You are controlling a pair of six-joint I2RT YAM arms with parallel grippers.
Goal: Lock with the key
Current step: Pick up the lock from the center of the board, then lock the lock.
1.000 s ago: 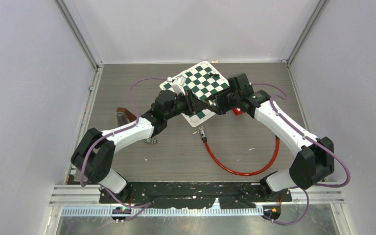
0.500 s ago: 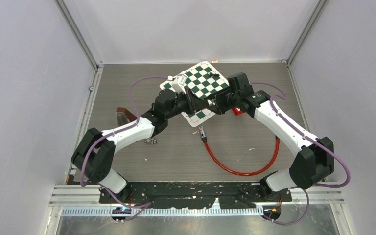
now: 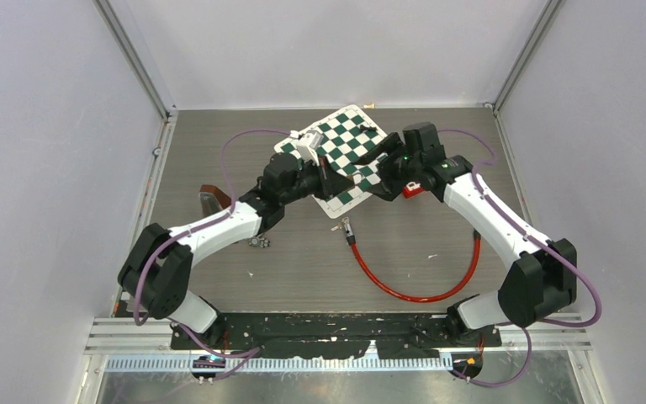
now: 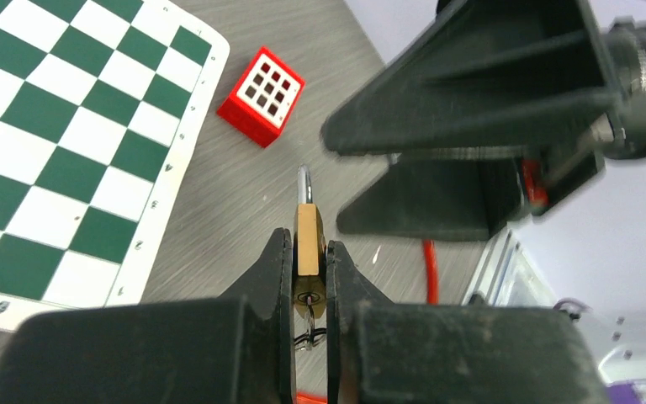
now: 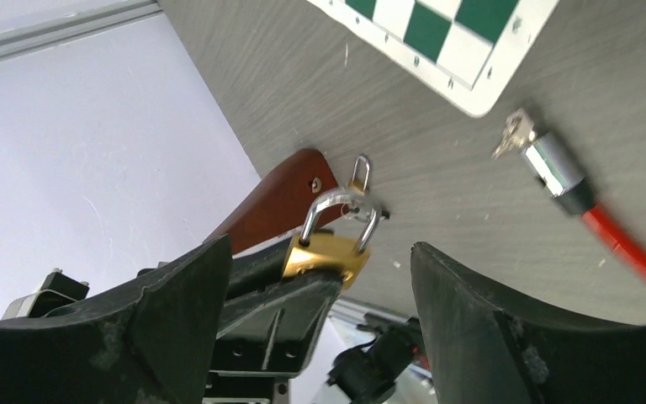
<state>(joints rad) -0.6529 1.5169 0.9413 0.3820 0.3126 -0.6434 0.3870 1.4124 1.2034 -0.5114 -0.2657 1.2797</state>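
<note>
A brass padlock (image 4: 308,246) is pinched between the fingers of my left gripper (image 4: 309,244), which is shut on it. Its steel shackle (image 4: 304,183) points away from the wrist. A small wire ring (image 4: 307,330) hangs at the keyhole end; the key shows only as a thin sliver there. In the right wrist view the padlock (image 5: 326,255) sits on the left fingers, shackle (image 5: 341,210) up. My right gripper (image 5: 318,273) is open, its fingers wide on either side of the lock and not touching it. Both grippers meet above the checkerboard's near edge (image 3: 345,199).
A green-and-white checkerboard (image 3: 342,145) lies at the back. A red cube (image 4: 261,95) sits beside it. A red cable (image 3: 408,292) with a metal end (image 3: 347,227) curves across the table. A brown piece (image 3: 211,197) and small metal bits (image 3: 259,242) lie at the left.
My right gripper has opened wide and let go, drawing back a little. My left gripper has closed on the padlock.
</note>
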